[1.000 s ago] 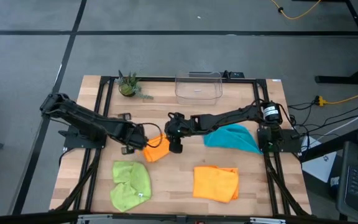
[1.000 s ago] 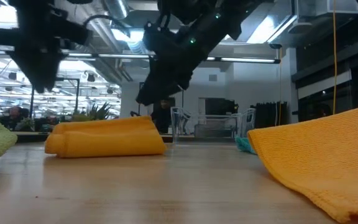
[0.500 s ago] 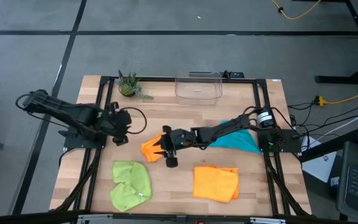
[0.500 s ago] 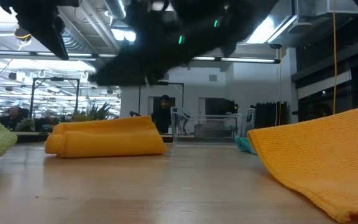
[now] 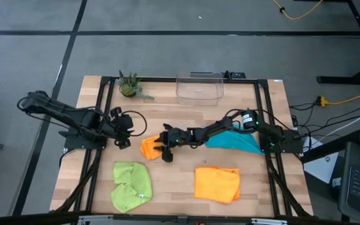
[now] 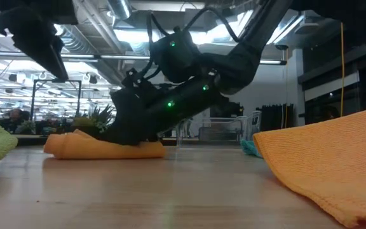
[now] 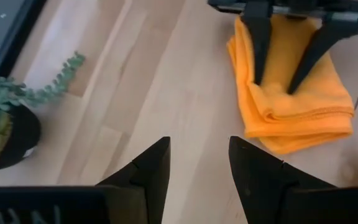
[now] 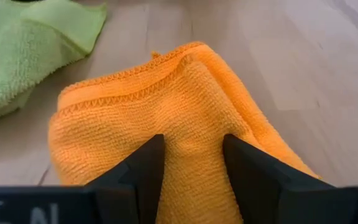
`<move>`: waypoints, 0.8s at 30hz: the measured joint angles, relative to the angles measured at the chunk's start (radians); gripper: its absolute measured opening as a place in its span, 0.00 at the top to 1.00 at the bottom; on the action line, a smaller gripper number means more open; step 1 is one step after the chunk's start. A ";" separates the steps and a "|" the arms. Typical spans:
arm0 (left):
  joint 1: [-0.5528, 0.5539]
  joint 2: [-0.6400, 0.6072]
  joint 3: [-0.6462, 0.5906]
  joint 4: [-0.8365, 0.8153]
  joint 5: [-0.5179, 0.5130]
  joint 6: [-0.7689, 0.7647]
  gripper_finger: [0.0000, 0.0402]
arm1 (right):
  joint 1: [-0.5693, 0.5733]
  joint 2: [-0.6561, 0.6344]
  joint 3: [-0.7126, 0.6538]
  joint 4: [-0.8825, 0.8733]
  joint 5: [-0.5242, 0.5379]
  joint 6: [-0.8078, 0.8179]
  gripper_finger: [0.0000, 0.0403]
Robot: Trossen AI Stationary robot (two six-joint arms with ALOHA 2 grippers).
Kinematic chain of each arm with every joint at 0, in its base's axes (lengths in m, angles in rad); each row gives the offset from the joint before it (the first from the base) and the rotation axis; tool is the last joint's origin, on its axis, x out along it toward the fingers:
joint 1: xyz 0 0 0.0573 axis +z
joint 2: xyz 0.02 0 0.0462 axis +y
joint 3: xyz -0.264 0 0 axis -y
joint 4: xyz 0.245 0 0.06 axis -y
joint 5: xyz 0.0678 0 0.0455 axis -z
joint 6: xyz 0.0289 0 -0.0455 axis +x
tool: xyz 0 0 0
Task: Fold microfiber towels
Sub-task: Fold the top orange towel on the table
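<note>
Robotics lab: framed wooden table [image 5: 180,187], exposed ceiling ducts [image 6: 113,19].

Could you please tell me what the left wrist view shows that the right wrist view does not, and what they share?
Only the left wrist view shows the potted plant, the left gripper open over bare wood, and the right gripper's fingers seen from outside, pressing down. Both wrist views show the lime green towel, the left one just a sliver. Both show the folded orange towel with the right gripper on it.
</note>
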 joint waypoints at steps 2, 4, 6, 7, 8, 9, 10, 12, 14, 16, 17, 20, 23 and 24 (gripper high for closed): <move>0.000 0.000 -0.015 0.010 0.009 -0.002 0.61 | -0.001 0.001 -0.001 0.007 -0.010 -0.002 0.58; 0.000 0.000 -0.029 0.020 0.022 -0.016 0.61 | -0.002 -0.027 -0.003 -0.014 -0.012 -0.012 0.58; 0.000 0.000 -0.040 0.038 0.030 -0.036 0.61 | -0.005 -0.068 -0.009 -0.058 -0.019 -0.060 0.58; 0.000 0.000 -0.045 0.046 0.038 -0.053 0.61 | -0.007 -0.094 -0.011 -0.096 -0.019 -0.087 0.58; 0.000 0.000 -0.050 0.054 0.053 -0.072 0.61 | -0.008 -0.120 -0.012 -0.112 -0.018 -0.113 0.58; 0.000 0.000 -0.057 0.075 0.072 -0.087 0.61 | -0.009 -0.157 -0.012 -0.145 -0.016 -0.135 0.58; 0.000 0.000 -0.065 0.101 0.088 -0.099 0.61 | -0.009 -0.190 -0.012 -0.175 -0.015 -0.152 0.58; 0.000 0.000 -0.096 0.194 0.120 -0.103 0.61 | -0.009 -0.260 -0.007 -0.239 -0.013 -0.186 0.58; 0.000 0.000 -0.148 0.325 0.154 -0.100 0.61 | -0.005 -0.309 -0.006 -0.305 -0.013 -0.227 0.58; 0.000 0.000 -0.204 0.453 0.161 -0.098 0.61 | 0.006 -0.339 -0.009 -0.384 -0.008 -0.279 0.58; 0.000 0.002 -0.231 0.519 0.162 -0.097 0.61 | 0.014 -0.352 -0.009 -0.422 -0.008 -0.303 0.58; 0.001 0.009 -0.298 0.650 0.145 -0.096 0.61 | 0.036 -0.359 -0.007 -0.475 -0.017 -0.321 0.58; 0.000 0.007 -0.328 0.695 0.133 -0.080 0.61 | 0.056 -0.322 -0.008 -0.488 -0.018 -0.326 0.58; 0.001 0.006 -0.338 0.700 0.131 -0.076 0.61 | 0.063 -0.304 -0.009 -0.493 -0.018 -0.340 0.58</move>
